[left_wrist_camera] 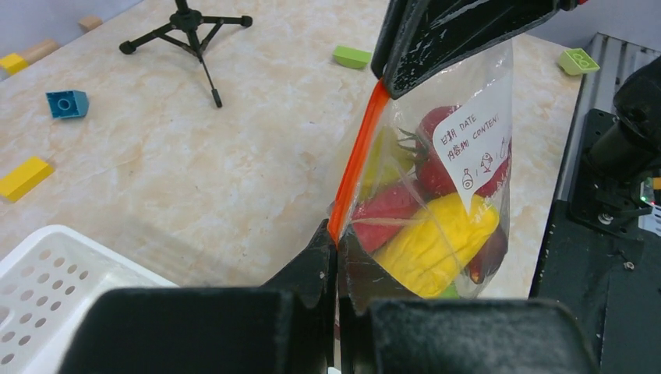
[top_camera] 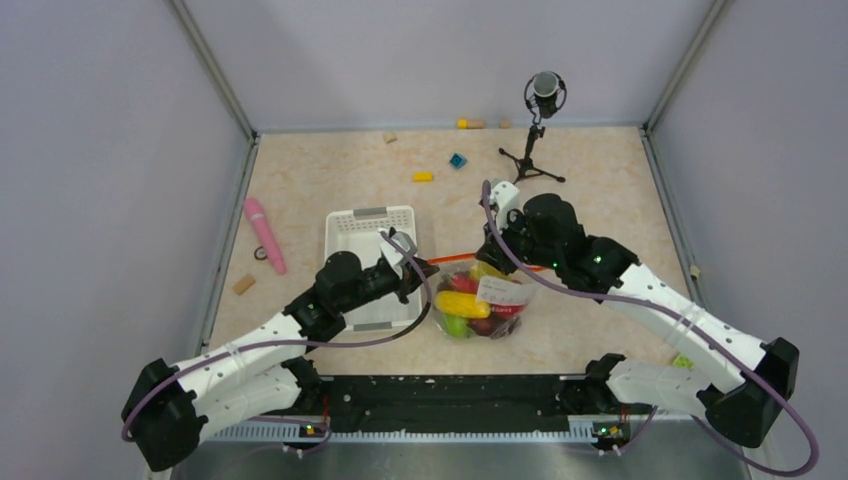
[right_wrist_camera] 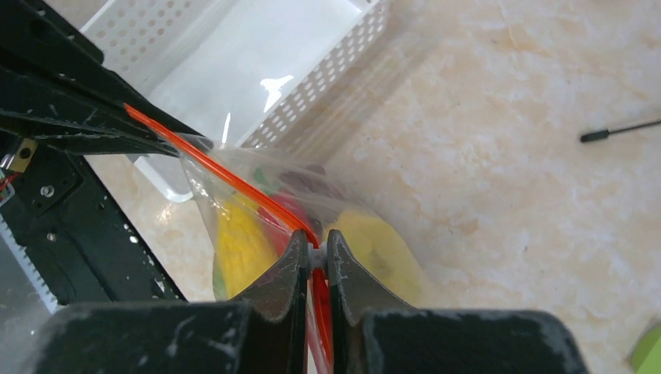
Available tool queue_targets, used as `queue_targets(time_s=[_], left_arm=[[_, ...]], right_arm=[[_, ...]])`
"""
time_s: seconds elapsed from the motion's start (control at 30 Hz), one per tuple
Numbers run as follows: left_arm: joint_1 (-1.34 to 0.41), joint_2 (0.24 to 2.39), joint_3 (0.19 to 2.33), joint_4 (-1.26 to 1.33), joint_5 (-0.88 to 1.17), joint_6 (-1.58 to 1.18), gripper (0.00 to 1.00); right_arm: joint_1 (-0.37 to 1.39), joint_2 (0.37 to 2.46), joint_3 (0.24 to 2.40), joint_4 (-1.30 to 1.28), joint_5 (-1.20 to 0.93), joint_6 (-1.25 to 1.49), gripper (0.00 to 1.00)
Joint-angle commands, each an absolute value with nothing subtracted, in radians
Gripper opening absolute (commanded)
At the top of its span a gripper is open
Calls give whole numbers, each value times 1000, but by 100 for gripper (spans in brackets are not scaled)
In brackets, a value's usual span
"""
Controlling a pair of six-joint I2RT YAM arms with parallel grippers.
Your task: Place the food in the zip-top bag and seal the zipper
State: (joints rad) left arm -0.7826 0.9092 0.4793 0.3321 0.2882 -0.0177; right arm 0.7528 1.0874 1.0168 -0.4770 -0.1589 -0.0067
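The left gripper is pressed together and pinches one end of the zipper. The right gripper is pressed together too and pinches the zipper further along. The orange-red zipper runs straight and tight between the two. I cannot tell if it is shut all the way along. The bag hangs under the zipper, in the middle of the table. It is near the front edge and just right of the basket. The food is inside the bag: a big yellow piece, some red pieces, a dark one and a bit of green low down. A white label with writing is on the side of the bag. The basket is white with small holes in its walls, and the left arm reaches over it. A pink stick lies to the left of the basket. A tripod stands at the back of the table. A yellow block and a blue block lie near it. A green block lies at the front right, beside the right arm.
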Motion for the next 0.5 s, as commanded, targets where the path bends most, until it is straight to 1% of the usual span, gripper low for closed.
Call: queue_targets(time_s=[0.0,0.2,0.37,0.47], left_arm=[[-777,881,466,400,173,-51,0],[-776,897,466,414,99,-72,0],[-776,922,479,414,11,-100,0],[-777,941,487,413,-75,-119,0]], right_arm=[[740,1019,1007,-579,177,121,0],[739,964,1002,-680,319,254,0],[738,914,999,-761,380,338,0],[736,883,993,-806,411,382,0]])
